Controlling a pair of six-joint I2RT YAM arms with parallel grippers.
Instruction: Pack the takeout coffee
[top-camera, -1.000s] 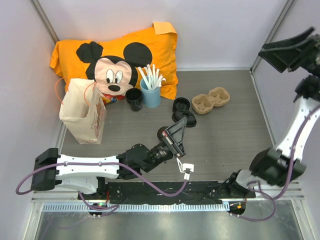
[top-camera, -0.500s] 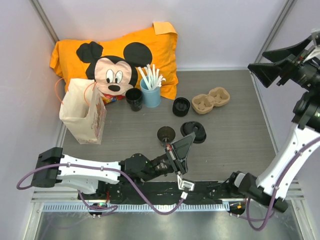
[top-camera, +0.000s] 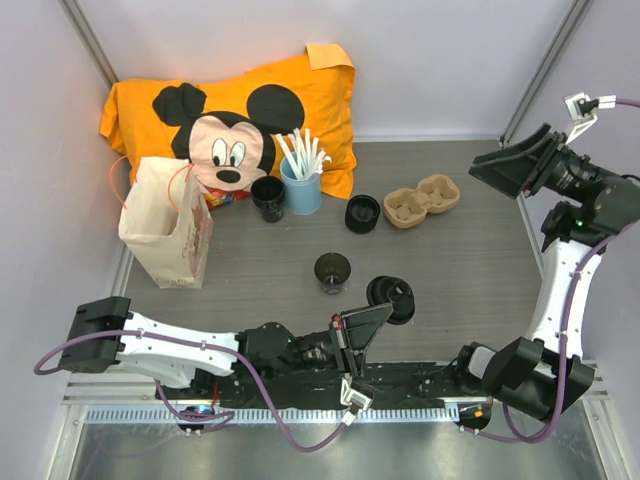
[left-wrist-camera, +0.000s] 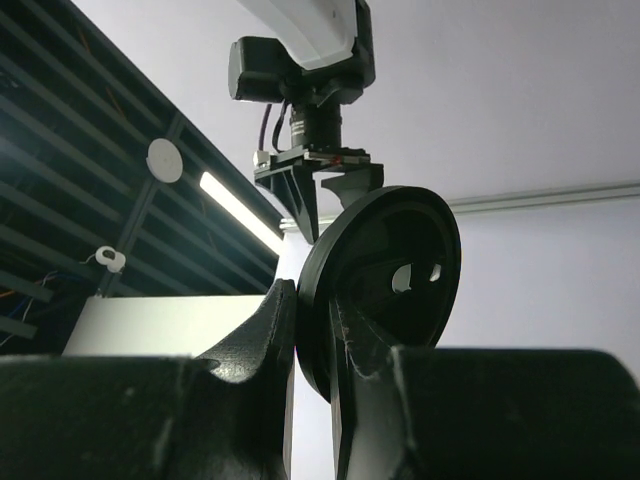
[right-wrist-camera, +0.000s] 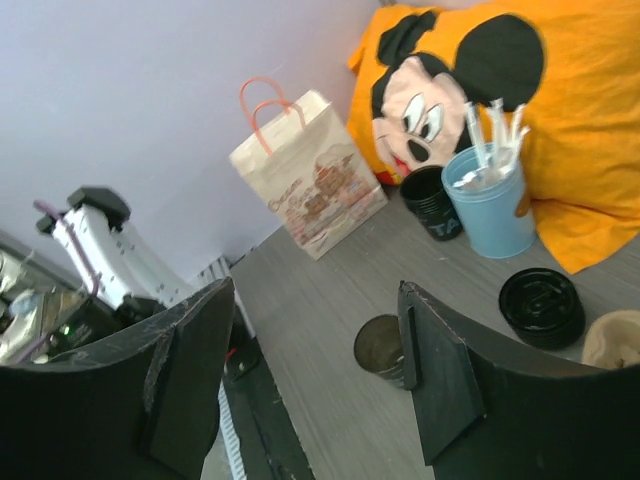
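The white paper carrier bag with orange handles (top-camera: 165, 232) stands open at the far left, presumably where the drink will go. The dark translucent coffee cup (top-camera: 332, 270) sits upright in the middle, uncovered. Just right and nearer, the left gripper (top-camera: 368, 320) pinches a round black lid (top-camera: 392, 298) on edge, likely to cap the cup. At the far right, the right gripper (right-wrist-camera: 310, 300) hangs raised, spread wide and empty, clear of the work.
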